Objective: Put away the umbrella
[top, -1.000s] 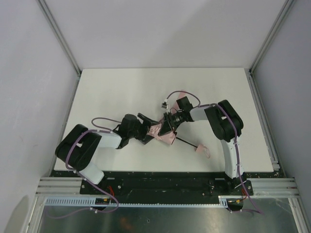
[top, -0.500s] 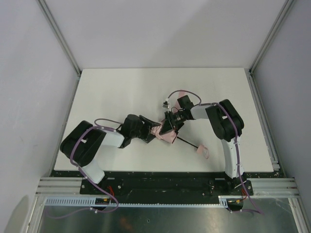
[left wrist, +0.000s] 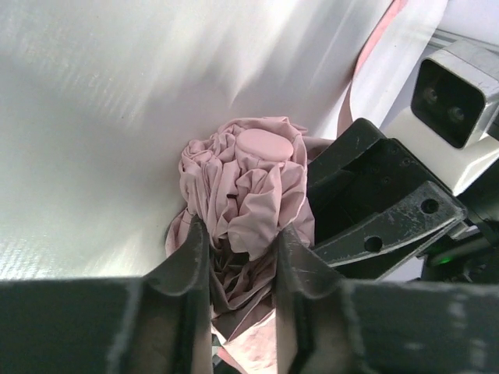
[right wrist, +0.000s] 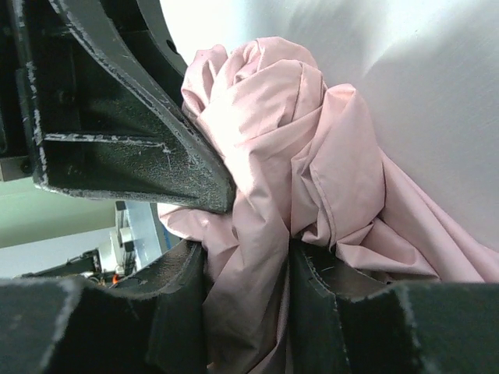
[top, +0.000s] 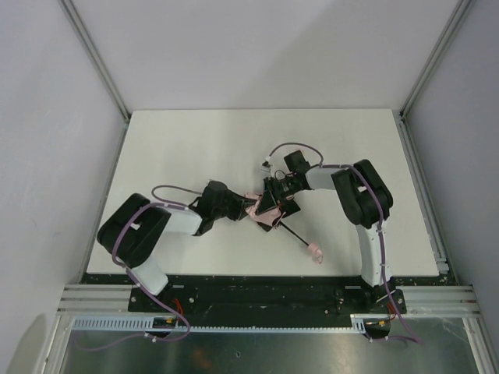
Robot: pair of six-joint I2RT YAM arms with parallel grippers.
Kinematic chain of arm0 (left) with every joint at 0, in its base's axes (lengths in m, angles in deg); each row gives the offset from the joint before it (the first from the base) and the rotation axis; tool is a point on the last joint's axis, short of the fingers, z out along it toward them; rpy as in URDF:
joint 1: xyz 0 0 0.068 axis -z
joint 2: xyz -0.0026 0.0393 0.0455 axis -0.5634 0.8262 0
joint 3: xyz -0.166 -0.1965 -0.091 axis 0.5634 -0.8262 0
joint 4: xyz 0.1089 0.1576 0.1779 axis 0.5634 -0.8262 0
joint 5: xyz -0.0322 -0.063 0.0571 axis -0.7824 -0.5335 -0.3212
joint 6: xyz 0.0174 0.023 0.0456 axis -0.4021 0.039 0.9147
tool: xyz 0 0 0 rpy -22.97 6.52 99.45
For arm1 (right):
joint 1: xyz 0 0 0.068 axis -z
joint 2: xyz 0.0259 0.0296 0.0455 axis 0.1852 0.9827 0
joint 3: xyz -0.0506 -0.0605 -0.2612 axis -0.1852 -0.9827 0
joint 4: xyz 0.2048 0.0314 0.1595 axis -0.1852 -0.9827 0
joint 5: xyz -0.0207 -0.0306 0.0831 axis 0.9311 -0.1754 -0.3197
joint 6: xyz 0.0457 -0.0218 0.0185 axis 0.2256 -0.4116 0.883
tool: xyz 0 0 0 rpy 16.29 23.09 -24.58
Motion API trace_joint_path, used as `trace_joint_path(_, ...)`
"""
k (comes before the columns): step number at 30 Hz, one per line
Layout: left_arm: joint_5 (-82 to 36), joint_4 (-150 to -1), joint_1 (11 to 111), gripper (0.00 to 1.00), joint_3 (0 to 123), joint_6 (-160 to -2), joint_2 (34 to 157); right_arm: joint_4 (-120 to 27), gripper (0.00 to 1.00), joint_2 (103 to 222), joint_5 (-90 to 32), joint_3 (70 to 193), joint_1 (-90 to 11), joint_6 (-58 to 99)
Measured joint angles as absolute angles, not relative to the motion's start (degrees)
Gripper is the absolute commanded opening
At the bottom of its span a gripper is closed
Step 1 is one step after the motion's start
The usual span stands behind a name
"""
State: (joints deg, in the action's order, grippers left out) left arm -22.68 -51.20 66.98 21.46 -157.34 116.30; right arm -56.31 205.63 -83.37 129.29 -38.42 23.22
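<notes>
Top view: the umbrella (top: 266,213) sits near the middle of the white desk (top: 195,140), slightly toward the bottom of the frame, with its canopy collapsed into a crumpled pale pink bundle. A thin black shaft (top: 291,234) runs from the bundle toward the lower right. It ends at the small pink handle (top: 314,252), which lies on the desk well apart from both arm tips. The left arm (top: 144,234) reaches in from the lower left and the right arm (top: 362,195) from the right; they meet at the bundle, one on each side (whether the bundle rests on the desk or is held just off it cannot be told from above). Left wrist view: the left fingers (left wrist: 187,261) stand close together with a fold of pink fabric pinched between them, both inner faces against the cloth, so they are clamped on the umbrella. Above them the gathered canopy rises to a round pink cap (left wrist: 263,144) near centre frame. The other arm's wrist camera (left wrist: 456,93) shows in the upper right. Right wrist view: the right fingers (right wrist: 320,292) at the bottom of the frame have a thick twist of the same fabric squeezed between them, again clamped on the canopy. One black finger of the left arm fills the upper left, its tip pressed into the cloth just above the right arm's hold. More folds spill toward the lower right.
</notes>
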Motion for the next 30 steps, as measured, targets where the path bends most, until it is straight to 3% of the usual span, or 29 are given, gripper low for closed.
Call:
trace_joint_path(8,-18.8,-52.7,68.5,0.00,23.0,-155.4,116.2,-59.5,0.69,200.0,-74.0,128.7,-40.1,22.7)
trace_joint_path(13,-16.1,-53.4,69.5,0.00,23.6,-154.5,116.2,-64.2,0.85,191.5,-60.4,127.7,-42.1,20.3)
trace_joint_path(19,-14.7,-53.8,70.2,0.00,23.8,-154.4,116.1,-67.1,0.88,180.2,-44.1,127.0,-46.9,17.9)
trace_joint_path(23,-14.4,-53.9,70.2,0.00,23.8,-154.4,116.1,-65.4,0.87,174.4,-30.6,124.8,-55.5,16.0)
trace_joint_path(30,-14.1,-53.9,70.2,0.00,23.7,-154.6,116.1,-60.3,0.84,178.2,-10.9,118.6,-66.1,14.5)
